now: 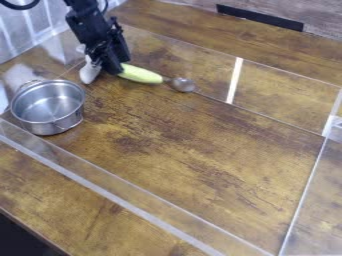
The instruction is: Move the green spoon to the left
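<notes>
Your green spoon [140, 75] lies on the table [201, 150] toward the upper left of the view, its long axis running from the claw [112, 66] at upper left down to the right, bowl end pointing right. Its handle is thick, rounded and pale yellow-green; its bowl is shiny silver. Your claw is right at the handle's far end; you cannot tell whether its fingers are apart or together. Nearer you, left of the spoon, sits a round steel bowl [48, 106], with a whitish object [88, 72] close beside the claw.
</notes>
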Tool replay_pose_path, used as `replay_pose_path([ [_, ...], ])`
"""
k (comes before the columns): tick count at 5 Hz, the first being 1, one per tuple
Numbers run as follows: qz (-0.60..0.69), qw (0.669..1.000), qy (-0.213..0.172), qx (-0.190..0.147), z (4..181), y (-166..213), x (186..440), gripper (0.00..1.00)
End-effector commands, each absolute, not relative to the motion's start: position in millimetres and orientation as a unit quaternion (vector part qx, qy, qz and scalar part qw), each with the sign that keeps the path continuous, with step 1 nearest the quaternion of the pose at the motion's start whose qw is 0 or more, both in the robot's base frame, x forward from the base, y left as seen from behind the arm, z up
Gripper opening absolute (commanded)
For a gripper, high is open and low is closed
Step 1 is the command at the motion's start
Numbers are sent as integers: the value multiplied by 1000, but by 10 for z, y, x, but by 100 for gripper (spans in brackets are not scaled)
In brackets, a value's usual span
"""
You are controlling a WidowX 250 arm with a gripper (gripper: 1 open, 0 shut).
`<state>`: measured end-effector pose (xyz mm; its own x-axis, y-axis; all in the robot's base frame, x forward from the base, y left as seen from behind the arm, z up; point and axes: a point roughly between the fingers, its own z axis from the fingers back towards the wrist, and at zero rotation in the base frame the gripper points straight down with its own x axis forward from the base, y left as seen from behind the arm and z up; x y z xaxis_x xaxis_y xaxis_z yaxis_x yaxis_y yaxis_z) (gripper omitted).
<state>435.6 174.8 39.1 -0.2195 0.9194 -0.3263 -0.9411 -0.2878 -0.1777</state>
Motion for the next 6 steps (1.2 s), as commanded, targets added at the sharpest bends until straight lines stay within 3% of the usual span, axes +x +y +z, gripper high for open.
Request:
replay_pose_path([
  [1, 757, 620, -1, -204, 682, 1958, 4387, 100],
  [2, 748, 632, 3, -203, 653, 2002, 4319, 0],
  [4, 726, 657, 11, -204, 602, 2065, 4240, 0],
  [6, 723, 659, 15, -207, 582, 2056, 4354, 0],
])
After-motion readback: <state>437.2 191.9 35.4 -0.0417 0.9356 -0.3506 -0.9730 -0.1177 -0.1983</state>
